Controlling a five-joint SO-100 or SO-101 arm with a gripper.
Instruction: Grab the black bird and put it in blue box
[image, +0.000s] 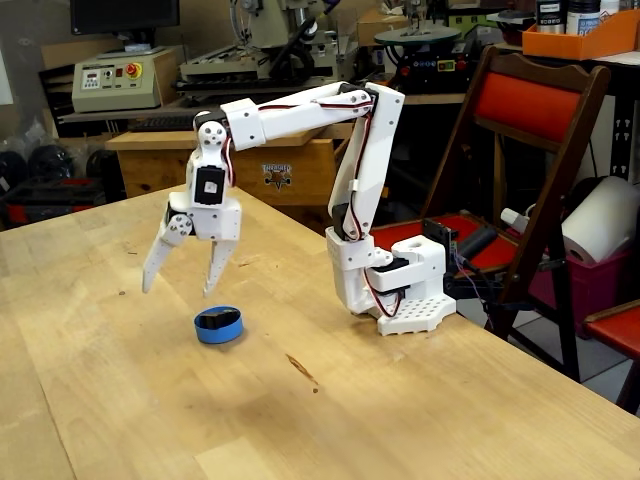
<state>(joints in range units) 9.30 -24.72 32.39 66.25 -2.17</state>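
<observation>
table (150, 400): one light wooden worktop, filling the lower part of the fixed view, with a small dark stain right of the dish.
chair (535, 120): one dark wooden folding chair with red back and seat pads, standing at the table's right edge behind the arm's base.
arm (300, 105): one white arm, its base (405, 290) sitting near the table's right edge, upper link rising, forearm reaching left, wrist bent down.
paper roll (600, 220): one white roll, right of the chair, resting on a reddish bin.
orange bin (580, 38): one, on the shelf at top right, holding a few jars whose contents cannot be told.
control unit (115, 78): one beige box with a red button, on the bench at the back left.
gripper (178, 282): one, two white fingers spread wide apart and pointing down, nothing between them; it hangs in the air above and to the left of the dish, clear of it.
blue box (218, 334): one shallow round blue dish on the table, in front of the arm's base and well apart from it.
what is in the blue box: a dark thing fills its inside, taken as the black bird (218, 320); only a black top shows, beak and base too small to tell.
other loose things on the table: counted none beside the dish.
</observation>
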